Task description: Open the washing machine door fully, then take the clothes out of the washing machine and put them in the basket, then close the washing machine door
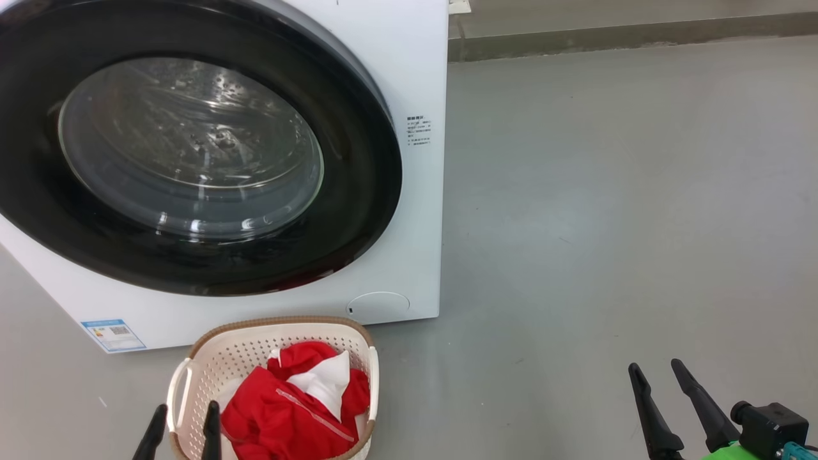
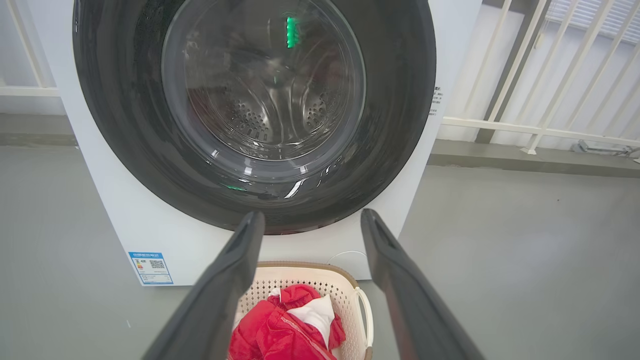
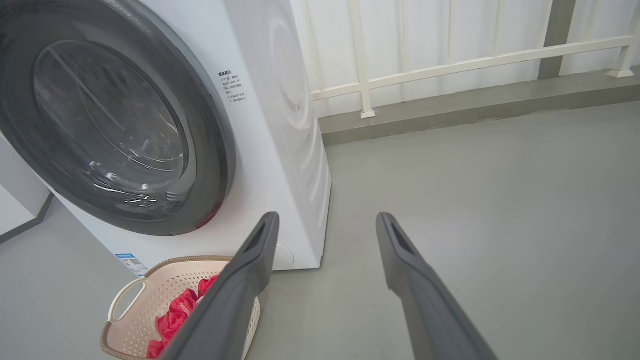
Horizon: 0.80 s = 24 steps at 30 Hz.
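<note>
Washing machine door (image 1: 192,150) lies shut, flat against the front of the washing machine (image 1: 415,76), with its black rim reaching close to the machine's right front edge. The drum behind the glass looks bare. The basket (image 1: 281,322) stands on the floor (image 1: 607,191) just in front of the machine, below the door's lower rim and near the round flap (image 1: 378,305). The clothes (image 1: 287,402) are piled inside it, red with a white panel on top.

To the right of the machine the grey floor is open and bare as far as a low kerb (image 3: 450,112) and a white railing (image 3: 450,65) behind the machine's line.

The left gripper (image 1: 184,414) hangs in front of the machine, over the near rim of the basket. Its two dark fingers point at the door, spread apart, with nothing between them. The right gripper (image 1: 654,365) is well apart from the machine, out over the bare floor to its right. Its fingers are likewise released and empty, aimed past the machine's right front corner.

A small blue label (image 1: 114,334) with a square code sits low at the left of the machine's front. A block of small dark print (image 1: 418,131) sits beside the door's right rim; neither can be read.
</note>
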Motion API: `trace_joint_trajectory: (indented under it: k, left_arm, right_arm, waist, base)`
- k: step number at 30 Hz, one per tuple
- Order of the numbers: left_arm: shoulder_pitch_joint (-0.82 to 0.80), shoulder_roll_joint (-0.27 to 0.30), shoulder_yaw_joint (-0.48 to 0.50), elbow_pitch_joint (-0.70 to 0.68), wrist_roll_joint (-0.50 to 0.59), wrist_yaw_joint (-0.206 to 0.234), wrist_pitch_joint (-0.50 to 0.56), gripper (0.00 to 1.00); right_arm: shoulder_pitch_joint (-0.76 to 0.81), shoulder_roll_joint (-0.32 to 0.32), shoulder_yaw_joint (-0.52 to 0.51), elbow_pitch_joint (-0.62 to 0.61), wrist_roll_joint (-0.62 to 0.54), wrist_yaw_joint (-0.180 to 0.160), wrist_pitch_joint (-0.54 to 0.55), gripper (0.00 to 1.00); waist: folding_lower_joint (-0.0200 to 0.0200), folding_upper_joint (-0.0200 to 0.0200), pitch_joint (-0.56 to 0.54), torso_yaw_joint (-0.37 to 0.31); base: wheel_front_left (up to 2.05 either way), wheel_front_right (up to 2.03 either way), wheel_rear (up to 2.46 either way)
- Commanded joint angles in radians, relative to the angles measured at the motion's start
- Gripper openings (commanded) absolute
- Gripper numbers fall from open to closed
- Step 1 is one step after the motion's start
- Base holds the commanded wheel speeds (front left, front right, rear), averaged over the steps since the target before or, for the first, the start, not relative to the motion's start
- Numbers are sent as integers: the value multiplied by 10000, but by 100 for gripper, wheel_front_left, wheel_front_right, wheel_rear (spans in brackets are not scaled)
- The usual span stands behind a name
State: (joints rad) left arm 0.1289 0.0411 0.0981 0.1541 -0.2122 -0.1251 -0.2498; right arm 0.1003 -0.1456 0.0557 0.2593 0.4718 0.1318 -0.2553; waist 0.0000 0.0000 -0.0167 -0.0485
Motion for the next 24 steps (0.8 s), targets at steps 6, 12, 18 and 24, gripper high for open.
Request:
trace_joint_trajectory:
  k: [6,12,18,24]
  left_arm:
    - [-95,91,398,-256,1,-3,-120,100]
    - [-98,91,345,-228,-50,11,-120,100]
    - [-89,91,360,-266,-43,70,-120,100]
    - [-11,-11,13,72,-18,25,15,0]
  right_arm:
    - [-12,-189,144,-296,-92,-11,-65,100]
    - [-8,-206,124,-312,-93,-11,-65,100]
    - [1,-242,101,-325,-91,-11,-65,100]
    - [17,-8,-77,-9,14,0,3,0]
  waist:
    - [0,0,-2,62]
    - [0,0,5,106]
    - [0,0,12,103]
    - [0,0,1,77]
  base:
    - [0,0,0]
    - [0,0,0]
    - [0,0,0]
    - [0,0,0]
